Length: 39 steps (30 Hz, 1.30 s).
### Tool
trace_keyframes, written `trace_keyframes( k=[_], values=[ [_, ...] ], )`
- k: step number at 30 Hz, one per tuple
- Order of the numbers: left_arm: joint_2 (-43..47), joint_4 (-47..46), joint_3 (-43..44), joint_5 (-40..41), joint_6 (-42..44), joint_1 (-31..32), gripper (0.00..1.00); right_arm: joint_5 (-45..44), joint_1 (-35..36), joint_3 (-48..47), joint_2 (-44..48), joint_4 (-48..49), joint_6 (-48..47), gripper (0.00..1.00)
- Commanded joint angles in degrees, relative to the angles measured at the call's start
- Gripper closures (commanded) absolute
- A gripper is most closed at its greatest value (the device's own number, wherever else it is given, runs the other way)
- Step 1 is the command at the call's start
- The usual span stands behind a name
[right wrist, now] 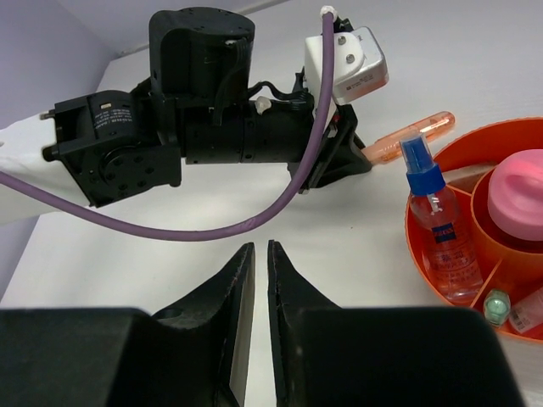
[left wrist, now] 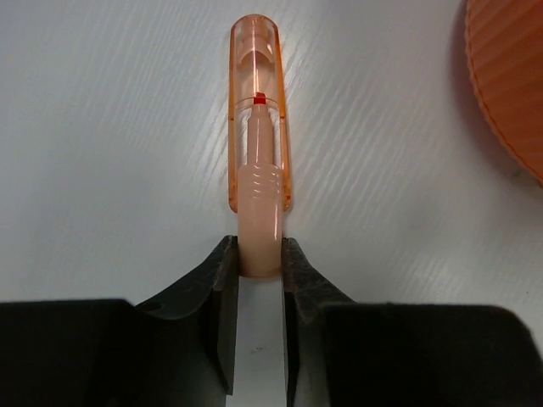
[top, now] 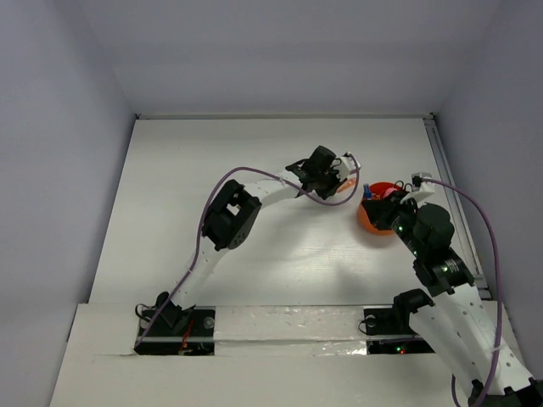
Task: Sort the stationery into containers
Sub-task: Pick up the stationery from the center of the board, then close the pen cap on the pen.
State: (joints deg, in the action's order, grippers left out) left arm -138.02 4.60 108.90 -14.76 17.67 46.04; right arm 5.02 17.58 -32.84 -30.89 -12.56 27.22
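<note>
Left gripper (left wrist: 260, 254) clamped on orange pen (left wrist: 257, 110), not yet in bowl (right wrist: 509, 129). Right gripper (right wrist: 254, 280) fingers nearly together, empty. Bowl holds spray bottle (right wrist: 437, 229), pink tube (right wrist: 519, 182), possibly more.

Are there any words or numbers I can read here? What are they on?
No text reads clearly.
Spray bottle in the orange bowl: blue label, white print, too blurred to read.
Left arm: small pale sticker, too small to read.
Orange pen: no print visible.
</note>
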Motion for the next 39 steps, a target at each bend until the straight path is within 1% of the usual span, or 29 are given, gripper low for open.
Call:
trace_keyframes(
  k=[1, 3, 5, 6, 7, 8, 9, 10, 11, 12, 13, 14, 15, 16, 17, 18, 19, 20, 22, 23, 24, 25, 26, 27, 29, 30, 34, 39],
  values=[
    [-0.85, 0.24, -0.44, 0.26, 0.26, -0.43, 0.93, 0.17, -0.36, -0.29, -0.04, 2.54, -0.86, 0.82],
    [0.11, -0.64, -2.37, 1.84, -0.27, -0.43, 1.00, 0.08, -0.36, -0.30, 0.13, 2.54, -0.86, 0.80],
    [1.43, -2.66, -5.61, 3.59, -2.28, -0.43, 1.00, 0.17, -0.36, -0.38, 0.13, 2.28, -0.86, 0.76],
    [3.61, -3.71, -7.28, 3.86, -3.16, -0.95, 1.00, 0.17, -0.36, -0.47, 0.13, 2.19, -0.86, 0.73],
    [4.94, -6.59, -9.21, 4.30, -4.04, -0.95, 1.00, 0.17, -0.36, -0.64, 0.13, 2.01, -0.86, 0.71],
    [6.60, -8.19, -13.76, 5.87, -6.05, -0.95, 1.00, 0.17, -0.36, -0.82, 0.05, 1.92, -0.86, 0.70],
    [10.27, -10.03, -16.33, 6.50, -7.11, -1.48, 1.00, 0.00, -0.36, -1.17, 0.13, 2.01, -0.94, 0.68],
    [12.14, -13.62, -18.79, 6.76, -8.34, -1.48, 1.00, -0.18, -0.36, -1.43, 0.05, 2.01, -1.03, 0.66],
    [14.33, -15.39, -23.86, 6.77, -9.57, -2.00, 1.00, -0.18, -0.36, -1.79, 0.05, 2.01, -1.12, 0.65],
    [18.44, -17.24, -26.43, 6.68, -12.37, -2.01, 1.00, -0.18, -0.36, -2.22, -0.04, 1.92, -1.21, 0.62],
    [20.40, -20.82, -28.72, 6.85, -13.79, -2.53, 1.00, -0.10, -0.36, -3.36, -0.56, 1.92, -1.21, 0.61],
    [22.42, -22.77, -33.44, 6.25, -15.02, -2.54, 1.00, 0.25, -0.36, -4.15, -0.83, 1.40, -1.47, 0.59],
    [26.01, -24.62, -35.67, 6.24, -17.30, -2.54, 1.00, 0.95, -0.36, -4.94, -1.27, 1.13, -1.56, 0.54],
    [27.52, -27.51, -37.43, 6.59, -19.32, -2.54, 1.00, 1.57, -0.36, -6.35, -2.40, 0.78, -1.56, 0.51],
    [29.10, -28.76, -41.10, 6.85, -20.56, -2.54, 1.00, 2.36, -0.36, -6.88, -3.20, 0.61, -1.47, 0.49],
    [32.16, -30.16, -43.05, 7.20, -21.70, -2.54, 1.00, 4.11, -0.36, -7.32, -4.08, 0.60, -0.69, 0.45],
    [33.59, -32.61, -44.90, 7.38, -23.80, -2.54, 1.00, 4.99, -0.36, -7.59, -5.13, 0.86, 0.10, 0.43],
    [35.08, -33.51, -48.31, 7.82, -24.61, -2.54, 1.00, 6.13, -0.36, -7.59, -7.23, 1.82, 0.98, 0.41],
    [38.78, -34.92, -50.97, 8.70, -26.19, -2.54, 1.00, 11.31, -0.36, -7.07, -9.96, 5.41, 4.14, 0.34],
    [40.01, -34.92, -52.98, 9.48, -26.63, -2.54, 1.00, 13.51, -0.36, -6.89, -11.54, 6.83, 5.63, 0.33],
    [42.11, -34.49, -53.70, 10.10, -26.98, -2.54, 1.00, 17.62, -0.36, -6.28, -14.86, 8.32, 8.52, 0.30],
    [43.17, -33.87, -54.40, 10.98, -27.34, -2.54, 1.00, 19.14, -0.36, -5.58, -16.38, 10.51, 10.03, 0.29],
    [44.49, -34.04, -56.41, 12.12, -27.95, -2.54, 1.00, 19.68, 0.43, -4.79, -17.78, 15.41, 11.61, 0.28],
    [47.20, -34.57, -57.65, 12.65, -28.48, -2.54, 1.00, 19.16, 0.43, -3.91, -20.23, 16.85, 13.36, 0.25],
    [51.33, -36.76, -61.33, 13.88, -30.05, -2.54, 1.00, 16.97, 2.62, -4.25, -22.79, 20.36, 14.34, 0.21],
    [52.75, -36.77, -62.48, 14.15, -30.59, -2.54, 1.00, 16.17, 3.41, -4.25, -22.81, 21.42, 14.35, 0.21],
    [60.04, -39.49, -67.85, 17.22, -32.87, -0.70, 1.00, 13.79, 7.11, -9.33, -28.93, 24.07, 13.56, 0.20],
    [68.04, -39.67, -72.51, 25.12, -32.96, 4.14, 1.00, 11.51, 11.24, -14.44, -35.45, 27.41, 13.12, 0.20]
  ],
)
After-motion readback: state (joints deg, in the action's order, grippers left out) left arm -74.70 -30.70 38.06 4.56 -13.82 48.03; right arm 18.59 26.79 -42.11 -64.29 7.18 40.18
